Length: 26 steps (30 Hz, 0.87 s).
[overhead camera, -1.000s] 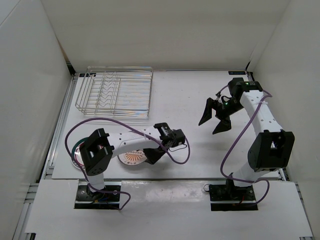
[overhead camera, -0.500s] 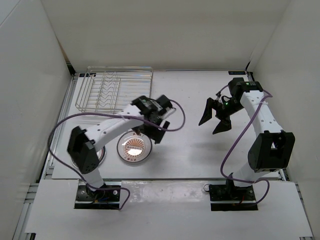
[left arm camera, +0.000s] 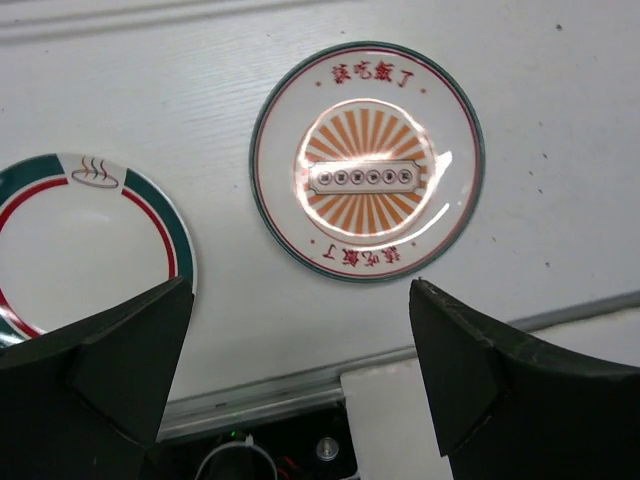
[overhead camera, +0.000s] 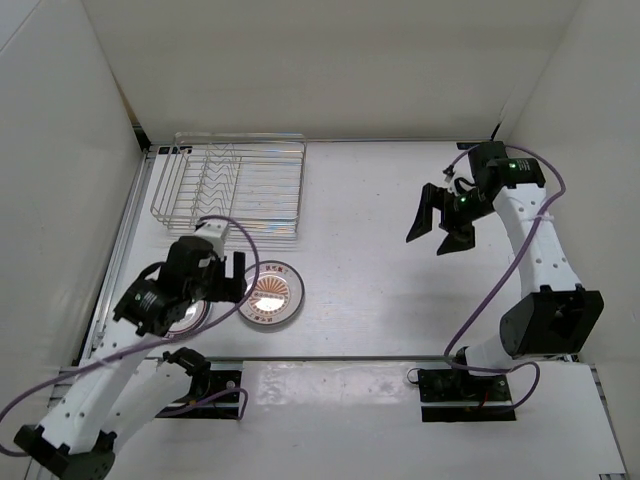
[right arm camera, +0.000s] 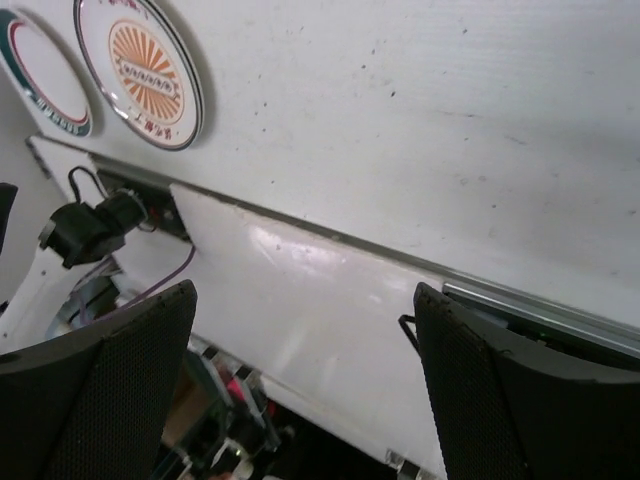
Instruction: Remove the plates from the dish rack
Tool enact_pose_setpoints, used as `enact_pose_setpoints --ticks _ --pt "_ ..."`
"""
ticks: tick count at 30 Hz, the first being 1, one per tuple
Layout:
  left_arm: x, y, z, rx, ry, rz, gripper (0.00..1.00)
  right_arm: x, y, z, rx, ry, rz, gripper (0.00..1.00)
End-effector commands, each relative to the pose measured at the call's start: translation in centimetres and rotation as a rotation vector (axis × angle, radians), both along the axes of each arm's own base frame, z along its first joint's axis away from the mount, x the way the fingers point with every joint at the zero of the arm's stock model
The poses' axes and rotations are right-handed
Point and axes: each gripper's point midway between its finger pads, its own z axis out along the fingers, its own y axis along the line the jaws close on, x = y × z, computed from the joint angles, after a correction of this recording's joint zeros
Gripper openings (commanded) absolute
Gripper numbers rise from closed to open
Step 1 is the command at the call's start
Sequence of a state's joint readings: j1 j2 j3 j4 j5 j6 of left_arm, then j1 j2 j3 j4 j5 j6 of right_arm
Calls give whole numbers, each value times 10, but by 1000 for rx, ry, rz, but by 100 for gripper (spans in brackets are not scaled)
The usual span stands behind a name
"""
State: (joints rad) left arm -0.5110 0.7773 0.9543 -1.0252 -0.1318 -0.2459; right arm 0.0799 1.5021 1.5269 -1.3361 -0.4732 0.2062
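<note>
- Nearest me, at 7 o'clock on the counter (overhead camera: 380, 300), the left pincer (left arm camera: 300, 288) hangs above the near edge and looks down at a slant. Its jaws are spread wide and nothing is between them.
- Just under that pincer, toward 9 o'clock, the plate with the pale centre and the green and red banded rim (left arm camera: 85, 245) lies flat on the counter. The left finger (left arm camera: 100, 370) covers its near edge in the wrist view, and from above the arm hides much of it.
- At 3 o'clock from it, near but not touching, the sunburst plate (left arm camera: 367, 160) lies flat and face up, with its orange rays and red lettering in plain sight. I cannot tell whether another plate lies beneath it.
- Both plates sit close to the near-left edge of the counter, outside the dish rack.
- Further out, at about 2 o'clock, the right pincer (right arm camera: 305, 292) is held up off the counter, well apart from the plates. It is tilted toward 7 o'clock, so its own camera catches both plates at a distance. Its jaws are spread and pinch nothing.
- Farthest away, at 11 o'clock, the dish rack (overhead camera: 235, 190) stands against the back-left corner, well apart from both pincers. Its thin tines stand upright.
</note>
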Motion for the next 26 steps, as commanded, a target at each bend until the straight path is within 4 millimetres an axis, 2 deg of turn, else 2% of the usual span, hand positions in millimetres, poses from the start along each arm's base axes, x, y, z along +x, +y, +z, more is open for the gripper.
enact_pose_setpoints --ticks 1,2,4,7,8,11,15,17,18,21,22,26 --pt "1 23 6 -60 -153 159 100 -22 -18 21 -108 -5 -32 90" --pt "0 25 -11 -46 -122 182 100 -21 -24 23 -143 -19 -46 90" --pt "-6 30 -23 -85 -136 233 100 -16 -29 34 -175 -58 -78 90" --pt "-18 42 -58 -98 -126 304 100 -16 -65 41 -377 -97 -165 90" --pt "-24 40 -61 -103 -123 265 100 -17 -73 45 -423 -101 -207 90" --pt "-33 55 -57 -31 -135 259 100 -21 -89 47 -501 -110 -259 90" --pt "-39 94 -49 93 -152 430 100 -18 -90 47 -513 -101 -278 90" --pt "-38 110 -45 147 -194 495 100 -15 -89 46 -507 -100 -276 90" --pt "-37 124 -40 173 -241 581 100 -16 -87 45 -498 -93 -271 90" --pt "-35 133 -47 195 -271 630 100 -17 -88 43 -499 -98 -277 90" --pt "-29 130 -43 155 -314 639 100 -18 -89 41 -506 -95 -271 90" --pt "-22 135 -60 185 -353 672 100 -31 -94 31 -543 -44 -266 90"
